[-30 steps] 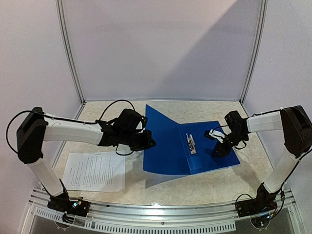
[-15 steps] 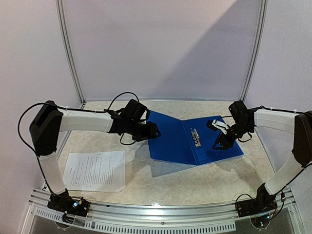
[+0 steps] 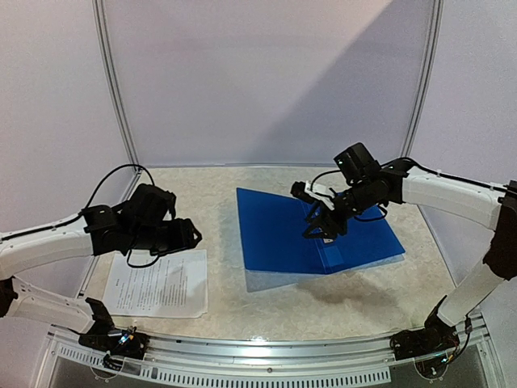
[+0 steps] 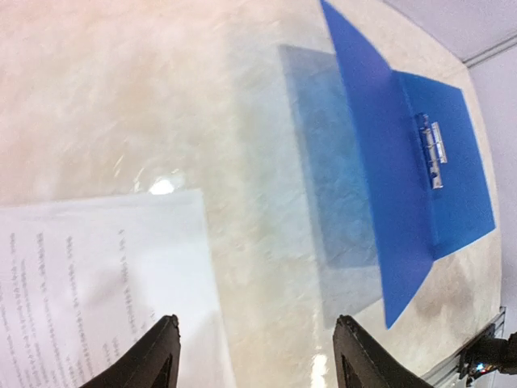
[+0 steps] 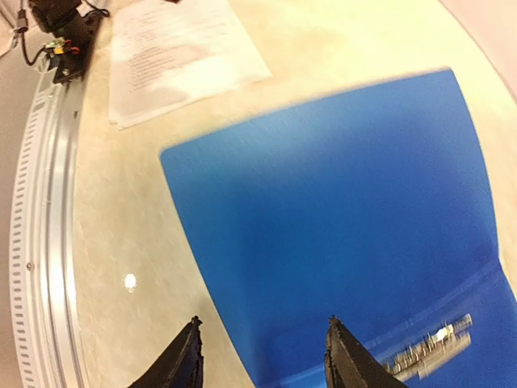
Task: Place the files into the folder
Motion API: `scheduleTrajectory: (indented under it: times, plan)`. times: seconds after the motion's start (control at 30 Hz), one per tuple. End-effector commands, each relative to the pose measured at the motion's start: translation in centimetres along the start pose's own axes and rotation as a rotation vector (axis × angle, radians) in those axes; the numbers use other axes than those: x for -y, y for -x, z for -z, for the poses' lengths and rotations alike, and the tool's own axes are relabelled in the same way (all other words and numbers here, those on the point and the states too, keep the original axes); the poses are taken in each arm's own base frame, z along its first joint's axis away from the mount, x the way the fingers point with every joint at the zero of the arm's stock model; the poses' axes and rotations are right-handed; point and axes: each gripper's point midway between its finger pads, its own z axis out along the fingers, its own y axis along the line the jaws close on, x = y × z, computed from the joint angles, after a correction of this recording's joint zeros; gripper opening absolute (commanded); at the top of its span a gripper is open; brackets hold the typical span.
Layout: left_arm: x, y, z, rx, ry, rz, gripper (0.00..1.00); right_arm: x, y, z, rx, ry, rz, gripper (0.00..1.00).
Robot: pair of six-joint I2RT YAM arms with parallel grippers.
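My left pincer (image 4: 254, 327): jaws well apart, nothing between them. It hangs above the far corner of the stack of white printed paper sheets (image 4: 81, 299), the corner nearest the folder. My right pincer (image 5: 263, 323): also spread, holding nothing, poised over the flat bright blue plastic folder (image 3: 275, 234) close to the spine and the metal clip (image 4: 430, 153). It doesn't touch the folder. The folder lies open mid-desk, right half flat, left cover tilted up with a shadow under it. The sheets lie flat at the near left of the beige marbled desk (image 3: 363, 299), outside the folder and well apart from it.
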Motion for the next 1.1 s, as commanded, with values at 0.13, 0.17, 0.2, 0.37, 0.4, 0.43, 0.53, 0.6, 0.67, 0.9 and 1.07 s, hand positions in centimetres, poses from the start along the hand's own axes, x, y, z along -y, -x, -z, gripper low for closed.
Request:
scheduleTrajectory:
  times: [0.13, 0.17, 0.2, 0.37, 0.4, 0.43, 0.53, 0.6, 0.67, 0.9, 1.07]
  plan:
    - [-6.7, -2.7, 2.5, 0.039, 0.141, 0.144, 0.74, -5.4, 6.8, -8.0, 0.018, 0.188, 0.035, 0.52]
    - [-7.1, -2.7, 2.4, 0.043, 0.147, 0.149, 0.74, -6.2, 7.4, -8.8, 0.031, 0.216, 0.016, 0.52]
    - [-7.5, -2.7, 2.3, 0.044, 0.164, 0.145, 0.75, -7.1, 7.3, -10.1, 0.027, 0.241, -0.018, 0.52]
    - [-9.0, -2.9, 1.4, 0.009, 0.223, 0.116, 0.77, -13.3, 6.4, -14.5, -0.038, 0.335, -0.048, 0.52]
    - [-9.2, -2.9, 1.2, 0.001, 0.222, 0.114, 0.77, -14.6, 5.9, -15.0, -0.054, 0.351, -0.029, 0.52]
    - [-9.6, -2.8, 0.9, -0.001, 0.223, 0.124, 0.77, -15.9, 5.4, -15.7, -0.073, 0.359, -0.001, 0.52]
    - [-10.6, -2.3, 0.3, 0.001, 0.215, 0.144, 0.77, -18.7, 3.6, -17.3, -0.115, 0.323, 0.184, 0.5]
    - [-11.2, -2.0, -0.1, 0.0, 0.199, 0.169, 0.77, -20.3, 2.3, -18.2, -0.15, 0.303, 0.362, 0.48]
    - [-11.5, -1.4, -0.4, 0.0, 0.175, 0.189, 0.76, -21.4, 0.9, -19.0, -0.196, 0.269, 0.546, 0.45]
    - [-10.7, 0.9, -0.1, 0.038, 0.141, 0.186, 0.75, -21.3, -0.4, -22.2, -0.243, 0.17, 0.815, 0.37]
    - [-9.8, 1.1, -0.2, 0.045, 0.091, 0.193, 0.74, -20.7, 0.1, -24.0, -0.218, 0.095, 0.845, 0.36]
